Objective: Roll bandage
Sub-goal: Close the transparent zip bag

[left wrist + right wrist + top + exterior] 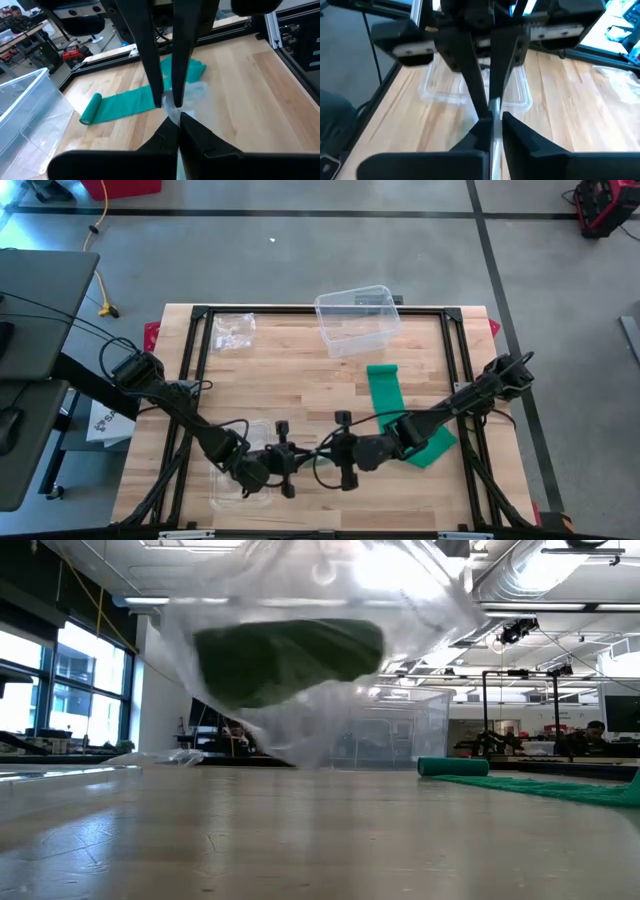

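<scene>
A clear plastic bag [300, 690] with a green bandage roll [290, 660] inside hangs above the table near its front edge. My left gripper [303, 461] and my right gripper [324, 454] meet tip to tip over it, both shut on its plastic. A second green bandage [388, 395] lies on the table's right half. Most of it is spread out as a flat strip, and its far end is rolled up [452, 766]. My left gripper pinches a bunched bit of the bag's clear plastic [173, 113] between its two fingers, coming slanting down from the table's left. The bag hangs below the fingers, clear of the table. My right gripper pinches the same bunched plastic [493, 106] between its two fingers, right against the left gripper's tips, coming slanting down from the table's right. The bag with the roll hangs below it.
A clear box [356, 319] stands at the far middle of the table. A crumpled clear bag [232, 330] lies at the far left. A clear flat lid [238, 486] lies at the near edge beneath the left arm. A black frame [300, 311] borders the table.
</scene>
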`<control>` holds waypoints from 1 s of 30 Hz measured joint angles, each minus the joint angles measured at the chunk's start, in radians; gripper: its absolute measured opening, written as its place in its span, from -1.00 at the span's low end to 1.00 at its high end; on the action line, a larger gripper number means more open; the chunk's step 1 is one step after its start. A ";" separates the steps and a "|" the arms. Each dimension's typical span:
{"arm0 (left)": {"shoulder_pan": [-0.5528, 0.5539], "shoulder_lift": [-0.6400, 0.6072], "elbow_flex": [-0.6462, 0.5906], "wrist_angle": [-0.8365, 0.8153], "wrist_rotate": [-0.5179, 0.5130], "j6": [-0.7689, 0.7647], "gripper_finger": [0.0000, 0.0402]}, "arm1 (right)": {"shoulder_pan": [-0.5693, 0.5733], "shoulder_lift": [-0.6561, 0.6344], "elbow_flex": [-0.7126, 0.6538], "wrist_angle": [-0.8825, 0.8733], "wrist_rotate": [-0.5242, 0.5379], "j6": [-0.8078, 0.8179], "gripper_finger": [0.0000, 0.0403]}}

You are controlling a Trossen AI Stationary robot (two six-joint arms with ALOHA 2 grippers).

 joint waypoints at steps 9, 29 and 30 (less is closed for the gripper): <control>-0.011 0.000 0.000 -0.008 -0.009 0.000 -1.00 | 0.018 0.000 0.000 -0.037 -0.001 0.002 -1.00; -0.007 0.000 0.000 -0.023 0.072 -0.053 -1.00 | 0.016 -0.012 0.000 -0.203 -0.133 0.048 -0.96; -0.007 0.000 0.000 -0.033 0.073 -0.063 -1.00 | 0.015 -0.018 0.000 -0.209 -0.124 0.051 -0.93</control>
